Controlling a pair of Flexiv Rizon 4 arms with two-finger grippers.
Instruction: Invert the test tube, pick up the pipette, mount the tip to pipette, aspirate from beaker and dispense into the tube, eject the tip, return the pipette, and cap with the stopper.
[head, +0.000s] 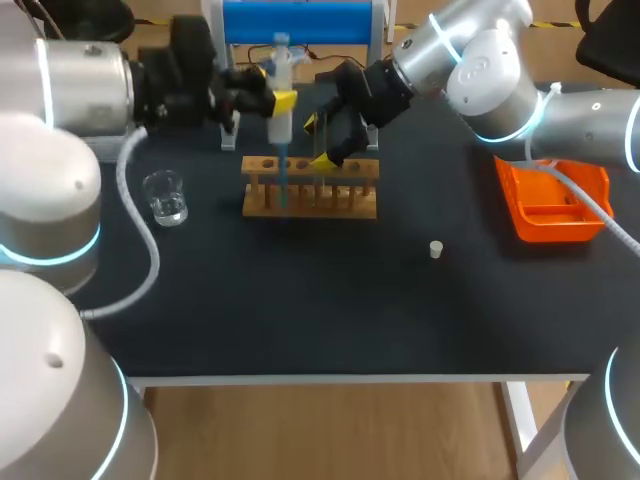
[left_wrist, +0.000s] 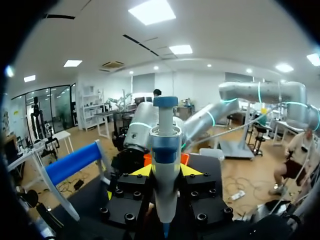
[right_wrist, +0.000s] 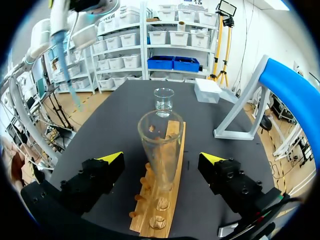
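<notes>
— Rack (head: 310, 192) first: what's over it?
— My left gripper (left_wrist: 165, 171), clamped on the pipette (left_wrist: 165, 145), upright above it.
— And right?
— My right gripper (right_wrist: 161, 159) gapes wide, straddling the test tube (right_wrist: 160, 137) standing in the rack, clear of it.

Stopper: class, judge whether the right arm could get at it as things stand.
Probably yes: the stopper lies alone on the table on that arm's side, and the right claw is open, gripping nothing.

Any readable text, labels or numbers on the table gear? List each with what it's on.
No text here can be read.
pipette: no legible print.
beaker: markings, if any, too small to tell.
wooden rack, orange bin: no text seen.
</notes>
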